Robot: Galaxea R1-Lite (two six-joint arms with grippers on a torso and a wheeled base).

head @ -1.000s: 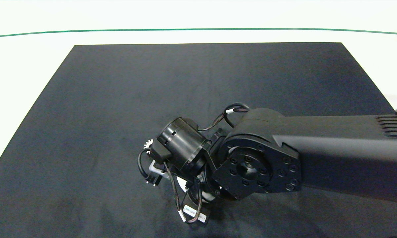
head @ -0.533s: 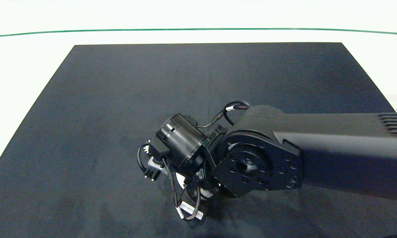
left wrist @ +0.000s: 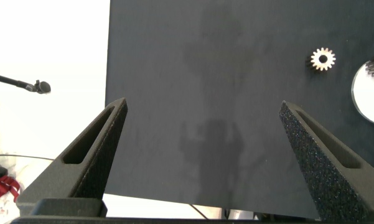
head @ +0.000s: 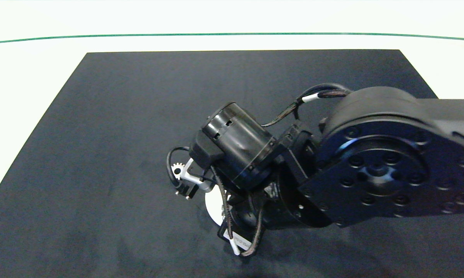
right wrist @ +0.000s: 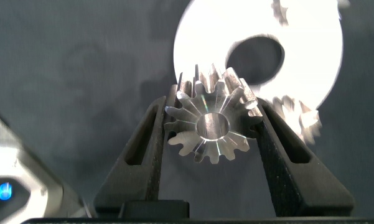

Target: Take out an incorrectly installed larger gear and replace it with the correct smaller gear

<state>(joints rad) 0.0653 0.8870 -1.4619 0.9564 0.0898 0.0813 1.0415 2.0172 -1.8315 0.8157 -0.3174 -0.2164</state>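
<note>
The right arm reaches in from the right over the dark mat (head: 139,116) that covers the middle of the white desk (head: 31,69). Its right hand (right wrist: 211,118) holds the larger gear (right wrist: 210,123) between its two fingers (right wrist: 150,149), one finger on each side of the toothed rim. The gear's long pointed teeth fan out around a round centre hole, and the flat face with the hole is turned toward the wrist camera. The gear is clear of the mat, lifted above a bright round silver base plate (right wrist: 311,37) that lies on the mat beyond it. That plate has a round hole near its middle, and bits of other toothed silver gears (right wrist: 299,115) show at its edges. From above, most of this is hidden under the arm's wrist; only a part of the white plate (head: 212,204) shows at the near side of the wrist.

A small silver gear (head: 176,170) lies flat on the mat just left of the right wrist; the left wrist camera also sees it (left wrist: 323,60), beside the plate's edge (left wrist: 364,93).

The left hand (left wrist: 202,143) hangs over the left edge of the mat with its fingers (left wrist: 96,155) spread wide and nothing between them, well apart from the gears.
</note>
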